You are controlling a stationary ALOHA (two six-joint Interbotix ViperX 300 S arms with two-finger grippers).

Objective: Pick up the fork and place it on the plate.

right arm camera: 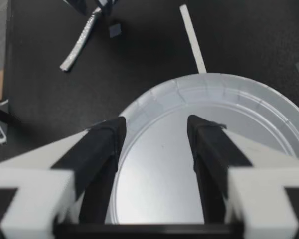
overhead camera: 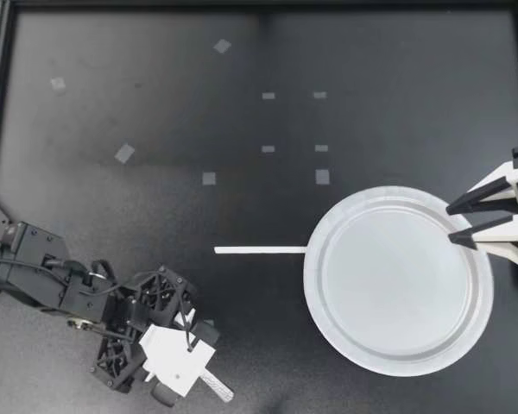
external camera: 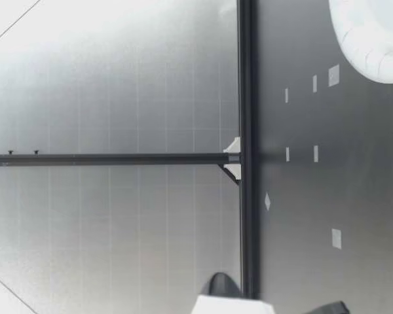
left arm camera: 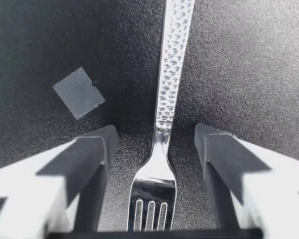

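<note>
Fork (overhead camera: 216, 385) lies on the table (overhead camera: 155, 216) at the near left, inside my spread left claw (overhead camera: 188, 362), touching neither side. My right claw (overhead camera: 455, 224), spread too, hangs over the right rim of the plate (overhead camera: 314, 285).

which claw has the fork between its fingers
My left claw: the fork lies between its open fingers, touching neither. My right claw is open over the plate, no fork near it.
</note>
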